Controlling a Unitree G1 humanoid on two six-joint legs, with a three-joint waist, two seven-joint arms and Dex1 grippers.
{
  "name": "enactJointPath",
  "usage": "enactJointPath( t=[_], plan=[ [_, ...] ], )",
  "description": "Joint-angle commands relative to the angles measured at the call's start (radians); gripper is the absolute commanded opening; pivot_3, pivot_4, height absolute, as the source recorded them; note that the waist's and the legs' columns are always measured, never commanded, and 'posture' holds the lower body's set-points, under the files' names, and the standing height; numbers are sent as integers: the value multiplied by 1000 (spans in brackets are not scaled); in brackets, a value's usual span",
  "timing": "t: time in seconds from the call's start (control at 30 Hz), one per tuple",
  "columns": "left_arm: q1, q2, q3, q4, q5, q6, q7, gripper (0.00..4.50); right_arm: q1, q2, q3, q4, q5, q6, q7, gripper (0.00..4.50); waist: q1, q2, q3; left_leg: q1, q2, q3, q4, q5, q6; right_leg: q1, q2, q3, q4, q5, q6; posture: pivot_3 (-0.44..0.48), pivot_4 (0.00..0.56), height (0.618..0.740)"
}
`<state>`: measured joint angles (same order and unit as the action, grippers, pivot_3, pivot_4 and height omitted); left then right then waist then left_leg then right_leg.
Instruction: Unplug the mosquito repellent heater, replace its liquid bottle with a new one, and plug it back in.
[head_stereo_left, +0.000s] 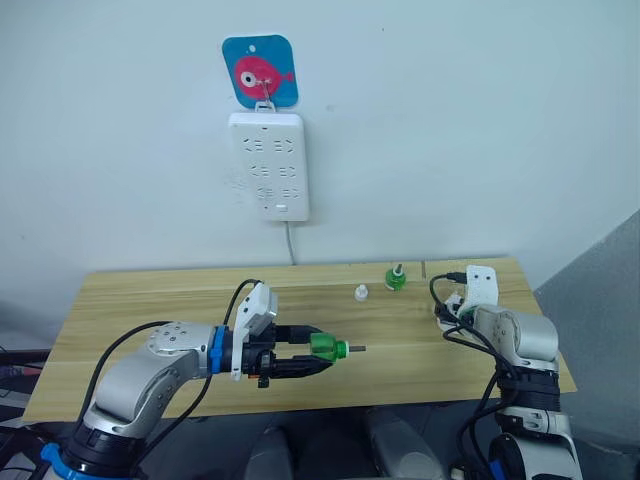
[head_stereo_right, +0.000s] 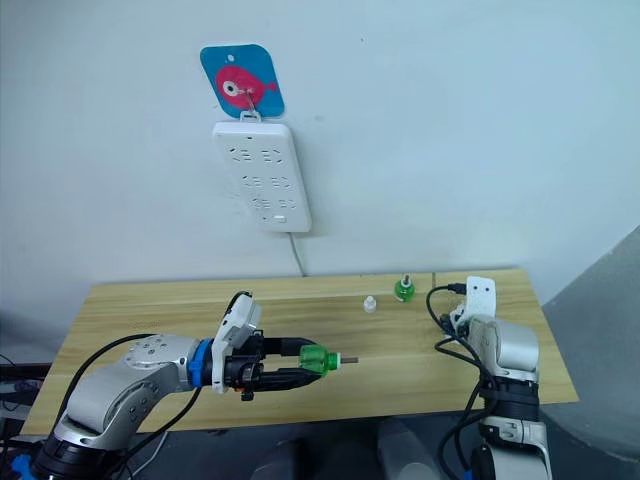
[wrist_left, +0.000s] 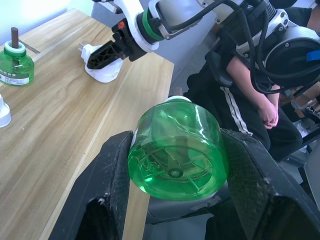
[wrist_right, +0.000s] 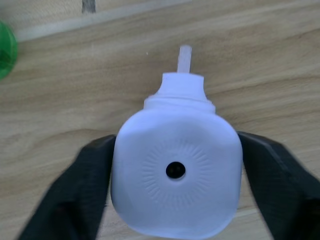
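The left hand (head_stereo_left: 300, 357) clamped a translucent green bottle (head_stereo_left: 326, 349); the right hand (wrist_right: 172, 175) gripped the rounded white plastic heater (wrist_right: 175, 177). Best to align the wick squarely with the heater's opening.

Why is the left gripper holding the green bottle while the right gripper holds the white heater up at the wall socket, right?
Not quite. The left gripper does hold the green bottle, but the right gripper holds the white heater down on the table, as the left wrist view shows.

A white power strip (head_stereo_left: 269, 165) hangs beneath a fish hook plaque (head_stereo_left: 260, 71).
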<state>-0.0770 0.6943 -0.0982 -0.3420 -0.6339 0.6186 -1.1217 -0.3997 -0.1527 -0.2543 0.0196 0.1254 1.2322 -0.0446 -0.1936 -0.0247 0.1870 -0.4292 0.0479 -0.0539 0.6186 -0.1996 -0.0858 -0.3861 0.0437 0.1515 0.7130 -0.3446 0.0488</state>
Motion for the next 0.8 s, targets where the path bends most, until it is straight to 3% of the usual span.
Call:
enactJointPath(
  t=[0.03, 0.17, 0.3, 0.57, 0.73, 0.77, 0.8],
  plan=[
    [14, -5, 4, -11, 3, -22, 0, 2354, -11, -37, 13, 2, 11, 16, 38, 2970, 0, 0, 0, 0, 0, 0, 0, 0, 0, 0, 0, 0, 0, 0, 0, -143, 156, 740],
    [19, -6, 5, -14, 1, -24, 4, 2354, -10, -98, 94, 0, 26, 25, 117, 2970, 0, 0, 0, 0, 0, 0, 0, 0, 0, 0, 0, 0, 0, 0, 0, -138, 158, 740],
    [31, -3, 10, -23, -3, -24, 8, 2354, 6, -255, 280, -18, 52, -24, 326, 2970, 1, 0, 0, 0, 0, 0, 0, 0, 0, 0, 0, 0, 0, 0, 0, -130, 165, 740],
    [84, 19, 38, -71, -25, -6, 27, 2354, 10, -507, 482, 104, 38, -349, 720, 2970, 8, -1, 7, 0, 0, 0, 1, 0, 0, 1, 0, 0, 0, 0, 0, -99, 198, 740],
    [108, 28, 52, -91, -34, 3, 36, 2354, 7, -564, 537, 197, -18, -532, 819, 2970, 27, -3, 20, 0, 0, 0, 5, 0, 0, 2, 0, 0, 0, 0, 0, -90, 208, 740],
    [113, 29, 52, -95, -35, 4, 39, 2354, 3, -563, 534, 213, -28, -554, 820, 3694, 29, -4, 21, 0, 0, 0, 5, 0, 0, 2, 0, 0, 0, 0, 0, -90, 210, 740],
    [116, 29, 53, -97, -36, 5, 41, 2354, -1, -560, 531, 223, -36, -567, 821, 3976, 30, -4, 22, 0, 0, 0, 5, 0, 0, 2, 0, 0, 0, 0, 1, -90, 210, 740]
  ],
)
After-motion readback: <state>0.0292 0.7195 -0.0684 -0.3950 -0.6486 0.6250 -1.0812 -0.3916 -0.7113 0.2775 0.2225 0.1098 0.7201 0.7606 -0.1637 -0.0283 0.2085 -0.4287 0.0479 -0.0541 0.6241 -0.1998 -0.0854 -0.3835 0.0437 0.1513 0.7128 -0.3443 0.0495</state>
